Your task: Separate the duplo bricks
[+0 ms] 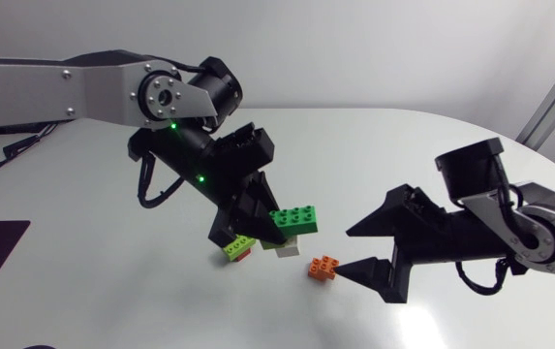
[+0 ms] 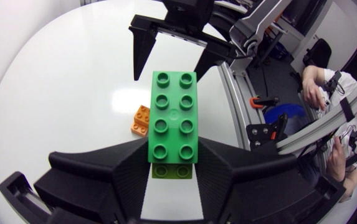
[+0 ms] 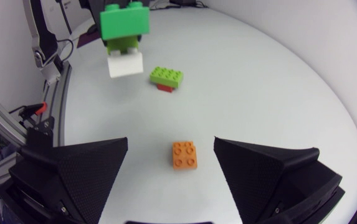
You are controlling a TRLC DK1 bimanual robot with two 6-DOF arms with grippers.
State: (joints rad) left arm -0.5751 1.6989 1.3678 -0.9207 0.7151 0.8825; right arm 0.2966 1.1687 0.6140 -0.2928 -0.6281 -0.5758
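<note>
- Clearly, the left gripper [image 2: 173, 147] was clenched on the olive-green brick under the dark green one, one finger against each long side, holding it off the table [image 1: 432, 145].
- Under that brick hung a white brick [image 3: 126, 64], all joined; held aloft, the stack probably left its top brick free for pulling.
- The right gripper [image 3: 171, 142] stood spread wide, grasping nothing, with the orange brick [image 3: 184, 155] between and just ahead of its fingers.
- Farther ahead of it, a lime brick [image 3: 167, 74] sat on a red brick [image 3: 164, 88].
</note>
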